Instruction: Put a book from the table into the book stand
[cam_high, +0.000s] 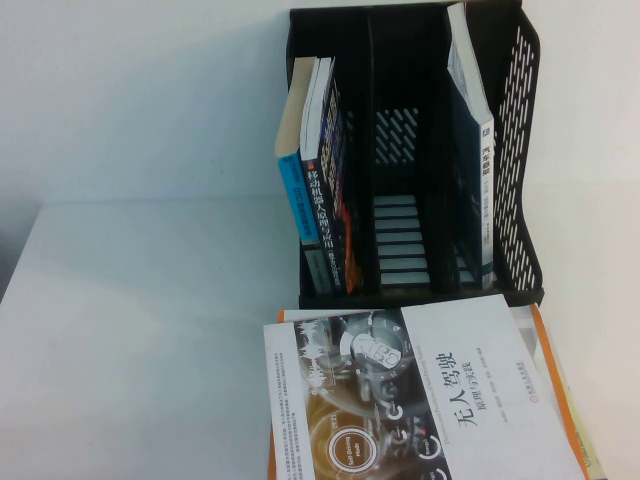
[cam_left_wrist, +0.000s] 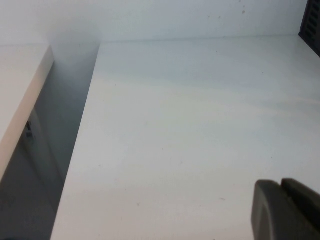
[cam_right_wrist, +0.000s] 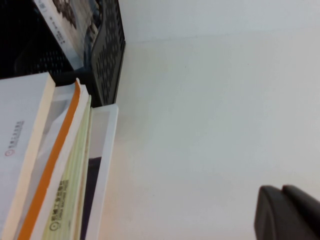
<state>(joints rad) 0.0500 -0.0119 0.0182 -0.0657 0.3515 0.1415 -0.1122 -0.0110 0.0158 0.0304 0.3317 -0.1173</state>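
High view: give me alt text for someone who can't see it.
The book lies flat atop a stack on the table, in front of the book stand, whose middle slot is empty while the outer slots hold books. Neither claw appears here.

The book (cam_high: 430, 400) lying on top of the stack shows the black title 无人驾驶, with a smaller line under it reading 原理与实践. In the book stand (cam_high: 515, 150), a dark spine (cam_high: 328, 205) in the left slot reads 移动机器人原理与应用. Other print is too small to read.
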